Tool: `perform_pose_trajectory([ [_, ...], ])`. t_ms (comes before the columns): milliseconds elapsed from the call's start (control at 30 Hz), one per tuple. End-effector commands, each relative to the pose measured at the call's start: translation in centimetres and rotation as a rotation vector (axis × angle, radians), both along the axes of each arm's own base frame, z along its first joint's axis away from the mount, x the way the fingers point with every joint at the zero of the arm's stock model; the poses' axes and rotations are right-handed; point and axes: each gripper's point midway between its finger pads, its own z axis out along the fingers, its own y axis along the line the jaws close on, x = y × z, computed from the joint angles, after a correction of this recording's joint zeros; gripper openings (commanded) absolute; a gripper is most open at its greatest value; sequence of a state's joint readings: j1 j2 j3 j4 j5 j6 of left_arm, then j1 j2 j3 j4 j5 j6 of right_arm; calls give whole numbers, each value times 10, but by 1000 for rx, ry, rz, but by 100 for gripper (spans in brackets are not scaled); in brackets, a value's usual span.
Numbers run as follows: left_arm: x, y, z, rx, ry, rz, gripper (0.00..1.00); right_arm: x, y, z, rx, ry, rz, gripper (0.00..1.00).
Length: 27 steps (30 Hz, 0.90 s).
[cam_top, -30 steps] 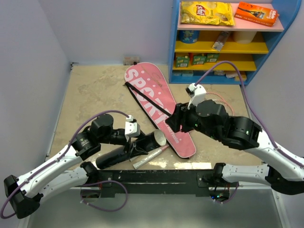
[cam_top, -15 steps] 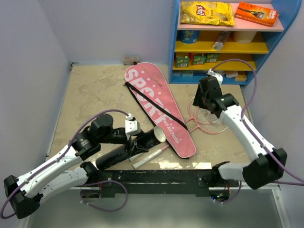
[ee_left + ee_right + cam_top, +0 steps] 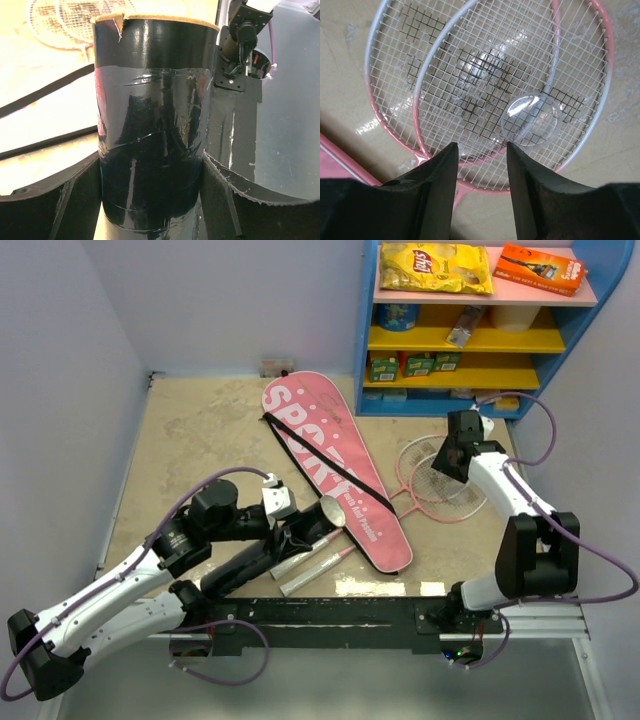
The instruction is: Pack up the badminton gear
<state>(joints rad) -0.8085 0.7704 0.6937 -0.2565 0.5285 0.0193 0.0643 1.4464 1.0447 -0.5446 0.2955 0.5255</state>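
While the left hand (image 3: 152, 172) pinches the black tube (image 3: 152, 100), the right hand (image 3: 480, 150), spread apart, hangs just above the two overlapping rackets (image 3: 485, 75) on the counter (image 3: 340, 50).

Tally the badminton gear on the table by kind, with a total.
Rackets: 2
Bag: 1
Tube: 1
Clear cap: 1
Total: 5

Pink-framed rackets (image 3: 485, 95) (white string grid); black tube (image 3: 155, 125); pink bag (image 3: 380, 535).
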Motion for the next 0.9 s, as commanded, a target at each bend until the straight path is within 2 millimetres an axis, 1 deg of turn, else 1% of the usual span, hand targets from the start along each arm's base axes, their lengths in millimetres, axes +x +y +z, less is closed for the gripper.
perform_pose_trajectory([
  [0, 5, -3, 34, -74, -66, 20, 23, 14, -5, -12, 2, -28, -40, 45],
  [100, 4, -3, 34, -76, -66, 17, 23, 15, -9, -22, 4, -17, -66, 43],
  [133, 4, -2, 35, -78, -68, 17, 23, 14, -10, -30, 3, 1, -71, 43],
  [400, 5, -1, 36, -79, -71, 26, 23, 7, -17, -58, 1, 52, -97, 36],
  [633, 5, -2, 35, -77, -68, 25, 23, 7, -22, -63, 6, 58, -104, 31],
  [867, 6, -1, 34, -74, -67, 29, 24, 6, -19, -73, 24, 69, -96, 31],
])
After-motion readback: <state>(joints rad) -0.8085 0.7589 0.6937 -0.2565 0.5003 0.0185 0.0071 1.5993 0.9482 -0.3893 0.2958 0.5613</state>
